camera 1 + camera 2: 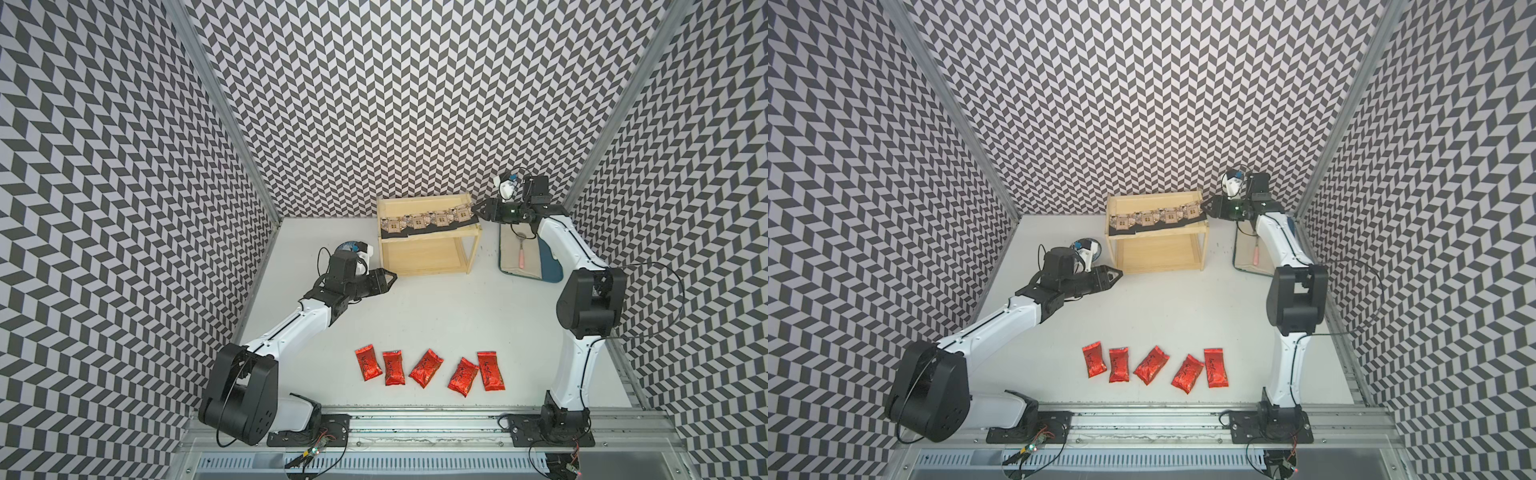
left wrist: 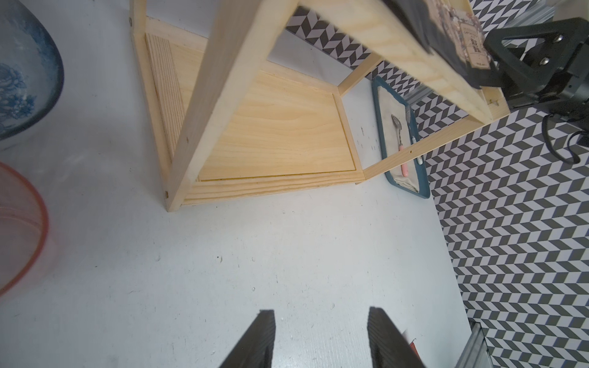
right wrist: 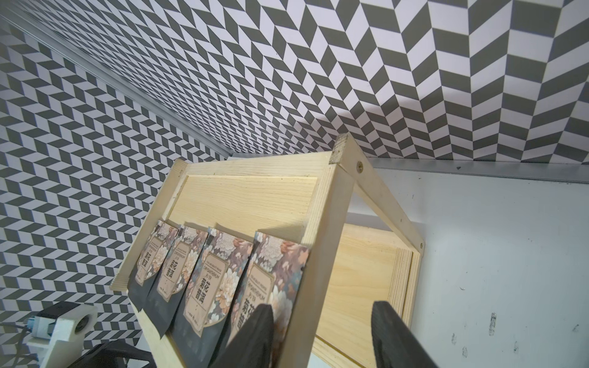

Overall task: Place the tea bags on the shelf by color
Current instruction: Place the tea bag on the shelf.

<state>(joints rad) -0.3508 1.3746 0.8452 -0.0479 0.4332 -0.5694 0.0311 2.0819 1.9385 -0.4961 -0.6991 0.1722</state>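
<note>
Light is bright, even and diffuse, falling from above. In both top views the white table (image 1: pixel 415 316) carries only faint shadows, and the shelf (image 1: pixel 420 199) shades its own lower board. The red tea bags (image 1: pixel 428 369) show small foil glints. Wide-angle distortion bows the chevron walls (image 1: pixel 124 166) toward the frame edges. In the left wrist view the blue-and-white bowl (image 2: pixel 25 79), the black tea bags (image 2: pixel 439 41) and the left gripper (image 2: pixel 320 313) with its fingers (image 2: pixel 259 341) look soft. In the right wrist view a grey shadow lies on the far wall (image 3: pixel 414 79) above the shelf's post.
</note>
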